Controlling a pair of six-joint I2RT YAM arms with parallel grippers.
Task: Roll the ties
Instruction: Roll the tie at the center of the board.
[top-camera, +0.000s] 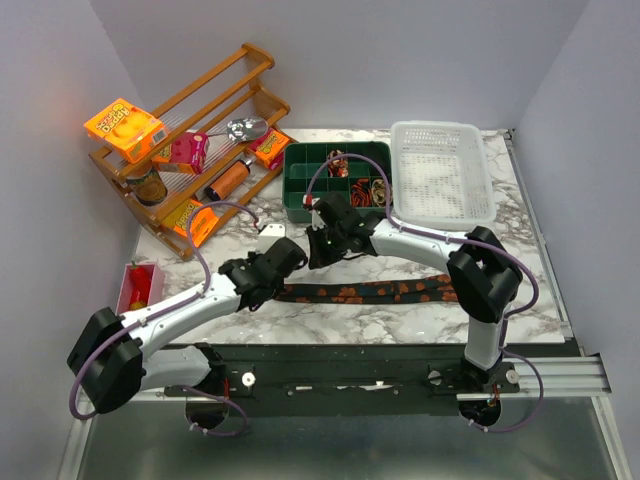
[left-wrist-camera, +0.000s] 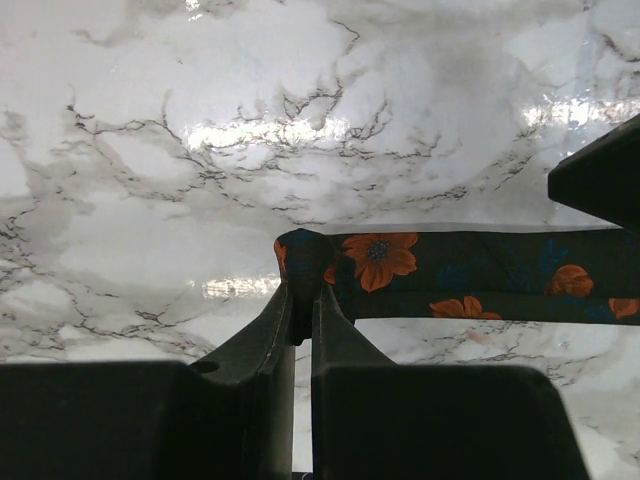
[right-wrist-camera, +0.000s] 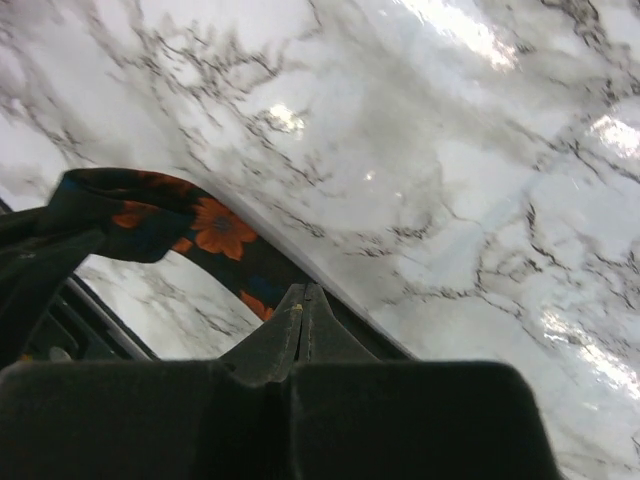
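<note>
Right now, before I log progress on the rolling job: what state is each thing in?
tie: unrolled, stretched out mostly flat.
left gripper: shut on the tie's end.
right gripper: shut, tips above the tie; it grips nothing.
green box: open, no lid on.

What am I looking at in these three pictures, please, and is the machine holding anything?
A robot's left arm and right arm are bolted to a marble table. One picture looks down from above; the others come from cameras on each wrist, showing its own fingers. A dark flowered tie lies on the table. The left gripper pinches its end; the right gripper is shut and holds nothing. Behind stand a green box, a white basket and a wooden rack of snacks.
</note>
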